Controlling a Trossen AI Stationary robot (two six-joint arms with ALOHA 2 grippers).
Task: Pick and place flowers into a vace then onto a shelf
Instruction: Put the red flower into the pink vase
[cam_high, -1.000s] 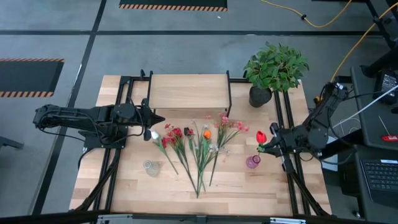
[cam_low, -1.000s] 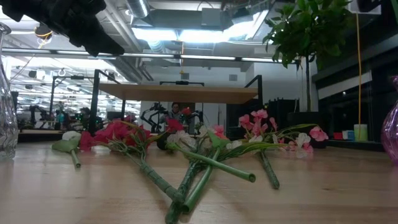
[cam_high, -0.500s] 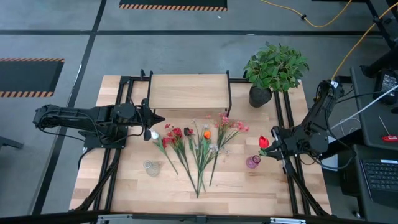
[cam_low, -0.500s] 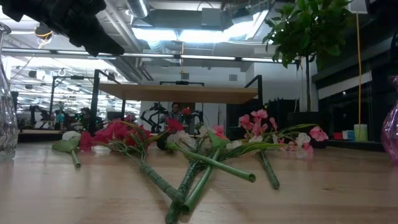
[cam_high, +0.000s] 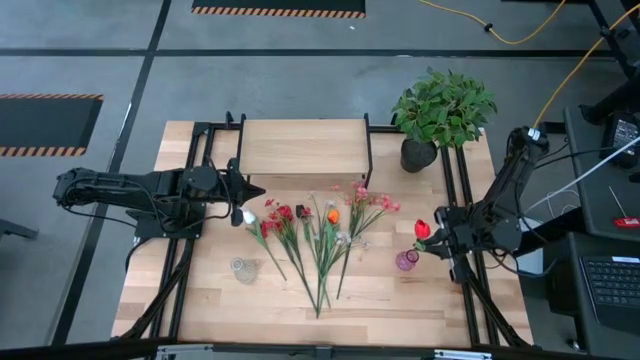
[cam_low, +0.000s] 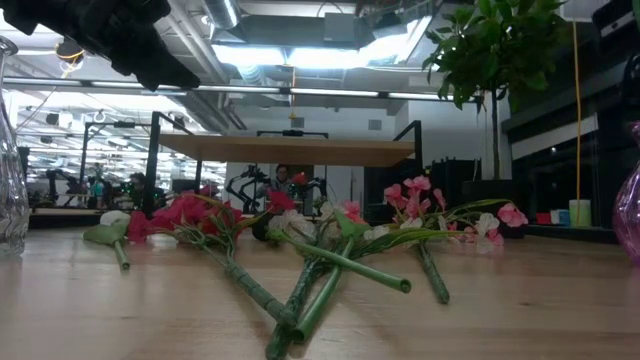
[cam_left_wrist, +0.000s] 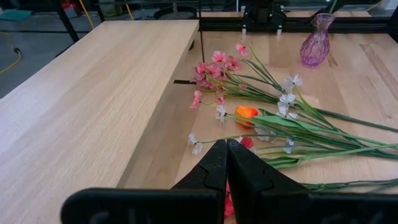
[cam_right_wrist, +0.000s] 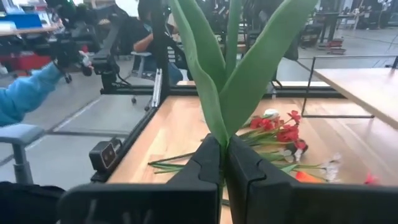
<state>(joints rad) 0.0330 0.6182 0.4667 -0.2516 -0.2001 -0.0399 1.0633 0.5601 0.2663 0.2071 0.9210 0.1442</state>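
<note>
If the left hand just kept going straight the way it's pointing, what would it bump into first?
Probably the flowers. The left hand, shut and empty, points across the table toward the loose stems, with an orange bloom almost dead ahead. It may sit slightly above them, so it could skim over.

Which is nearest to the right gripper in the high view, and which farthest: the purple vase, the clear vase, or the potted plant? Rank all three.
Measured from the right gripper, which holds a red tulip:
1. Purple vase, just beside and below it.
2. Potted plant, at the table's far right corner.
3. Clear vase, across the table, left of the loose flowers.
</note>
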